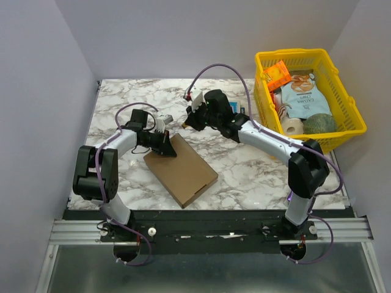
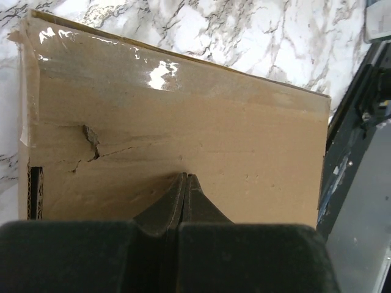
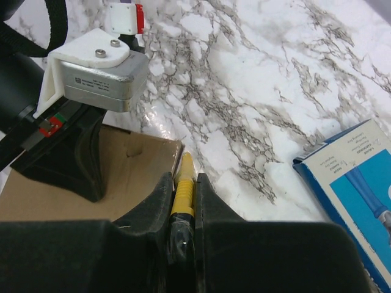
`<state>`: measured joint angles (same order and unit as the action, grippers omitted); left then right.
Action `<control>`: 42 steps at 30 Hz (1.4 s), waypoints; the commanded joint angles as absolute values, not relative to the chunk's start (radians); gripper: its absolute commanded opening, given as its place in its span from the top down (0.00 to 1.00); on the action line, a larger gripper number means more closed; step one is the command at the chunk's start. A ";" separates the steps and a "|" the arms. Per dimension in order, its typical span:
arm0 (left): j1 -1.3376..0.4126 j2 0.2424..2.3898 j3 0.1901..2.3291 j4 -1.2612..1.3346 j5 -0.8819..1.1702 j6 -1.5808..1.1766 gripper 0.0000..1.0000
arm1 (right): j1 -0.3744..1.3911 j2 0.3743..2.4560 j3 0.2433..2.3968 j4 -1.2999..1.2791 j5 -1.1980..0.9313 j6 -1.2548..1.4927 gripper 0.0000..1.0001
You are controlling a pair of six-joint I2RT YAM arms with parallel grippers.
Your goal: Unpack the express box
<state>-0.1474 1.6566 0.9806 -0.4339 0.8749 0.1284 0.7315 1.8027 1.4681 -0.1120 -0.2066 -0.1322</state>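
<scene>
The left gripper is clenched with nothing visible between its fingers. Its tips press on the taped, torn lid of the express box, which lies closed on the marble table directly beneath it and stretches away ahead. The right gripper grasps a yellow tool whose tip sits at the box's corner just ahead, with the left gripper crowding close on its left; a blue box lies apart on its right, and a yellow basket of packets stands farther off to the right.
</scene>
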 commanded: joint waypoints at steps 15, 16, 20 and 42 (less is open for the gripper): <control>-0.140 1.818 0.974 -0.531 0.922 0.143 0.97 | 0.815 1.888 1.434 0.101 -0.031 -0.164 1.00; -0.140 1.818 0.976 -0.532 0.919 0.143 0.97 | 0.818 1.890 1.434 0.100 -0.032 -0.166 1.00; -0.140 1.818 0.976 -0.517 0.910 0.120 0.97 | 0.819 1.891 1.428 0.071 -0.028 -0.166 1.00; -0.140 1.836 1.014 -0.509 0.893 0.109 0.97 | 0.822 1.896 1.416 0.003 0.049 -0.006 0.99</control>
<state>-0.1196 1.7790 1.0386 -0.4770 1.0233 0.0776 0.8124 1.8721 1.4059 0.0170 0.0124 -0.0814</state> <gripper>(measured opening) 0.031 0.188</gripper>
